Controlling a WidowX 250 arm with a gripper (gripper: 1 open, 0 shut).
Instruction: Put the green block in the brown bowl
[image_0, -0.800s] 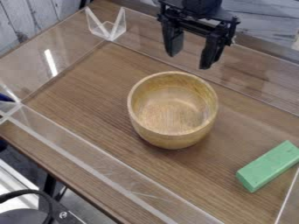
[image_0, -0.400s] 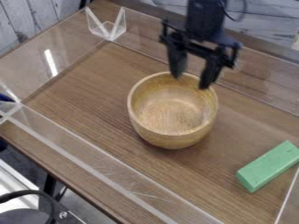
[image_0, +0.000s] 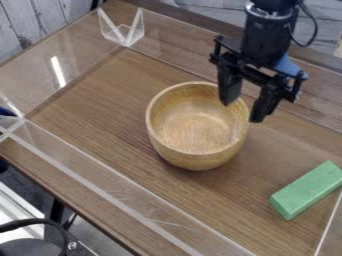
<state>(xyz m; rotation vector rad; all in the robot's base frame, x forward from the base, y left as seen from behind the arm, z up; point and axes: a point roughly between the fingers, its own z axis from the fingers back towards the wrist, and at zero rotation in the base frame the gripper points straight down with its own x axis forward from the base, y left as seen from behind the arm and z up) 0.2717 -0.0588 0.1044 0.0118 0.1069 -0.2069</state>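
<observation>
Camera view:
End effector (image_0: 259, 100): hanging fingers-down above the far right rim of the brown bowl (image_0: 198, 125); its two fingers are standing apart with nothing between them, though how wide is hard to judge from this angle.
Green block (image_0: 307, 189): lying flat on the desk (image_0: 107, 100) at the near right corner, well apart from the bowl and the end effector.
Brown bowl: sitting empty at mid-desk.
Step in hand: approaching the block; no grasp is made yet.
Next move: travelling to the block, lowering with fingers straddling its narrow width, then pinching.
</observation>
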